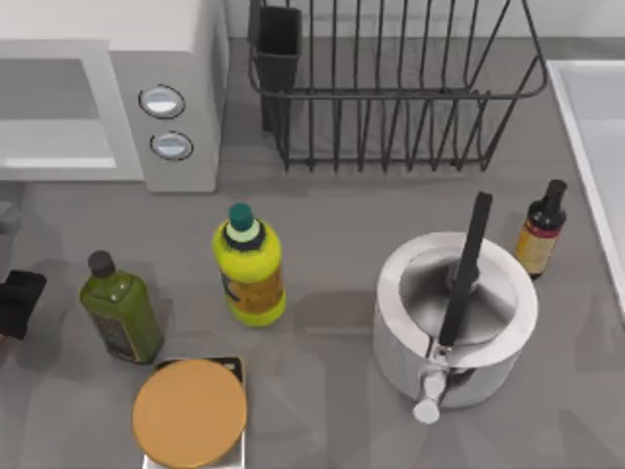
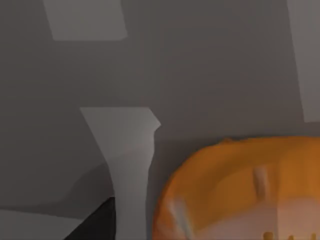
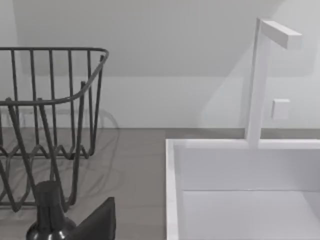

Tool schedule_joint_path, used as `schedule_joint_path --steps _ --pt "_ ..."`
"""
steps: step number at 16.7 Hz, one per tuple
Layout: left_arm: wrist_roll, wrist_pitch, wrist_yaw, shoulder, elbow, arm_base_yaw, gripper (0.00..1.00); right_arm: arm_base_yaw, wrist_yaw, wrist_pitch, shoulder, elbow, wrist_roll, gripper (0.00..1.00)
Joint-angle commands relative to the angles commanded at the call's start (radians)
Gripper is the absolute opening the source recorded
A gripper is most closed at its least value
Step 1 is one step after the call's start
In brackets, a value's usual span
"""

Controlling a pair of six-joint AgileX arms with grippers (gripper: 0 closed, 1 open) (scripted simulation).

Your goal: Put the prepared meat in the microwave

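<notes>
In the left wrist view's lower right the prepared meat point(image 2: 240, 190) lies near the left hand point(image 1: 18, 303), its grip impossible to tell, while the microwave point(image 1: 181, 59) stands at the bench's point(image 1: 332, 234) upper left.

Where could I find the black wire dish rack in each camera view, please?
Top view: the dish rack stands at the upper middle, between the microwave and the white sink.
Right wrist view: the dish rack stands beside the sink, behind a dark bottle's cap.
Shared landmark: the sink.
</notes>
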Motion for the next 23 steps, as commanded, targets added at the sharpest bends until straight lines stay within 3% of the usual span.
schedule_joint_path --steps 6,14,23 --pt "0.001 -0.089 0.006 -0.076 0.044 0.002 0.0 0.0 0.0 0.0 0.0 0.0 0.0 1.0" --pt "-0.002 -0.422 0.005 -0.198 0.248 -0.001 0.0 0.0 0.0 0.0 0.0 0.0 0.0 1.0" --pt "-0.02 -0.38 0.001 -0.212 0.242 0.001 0.0 0.0 0.0 0.0 0.0 0.0 0.0 1.0"
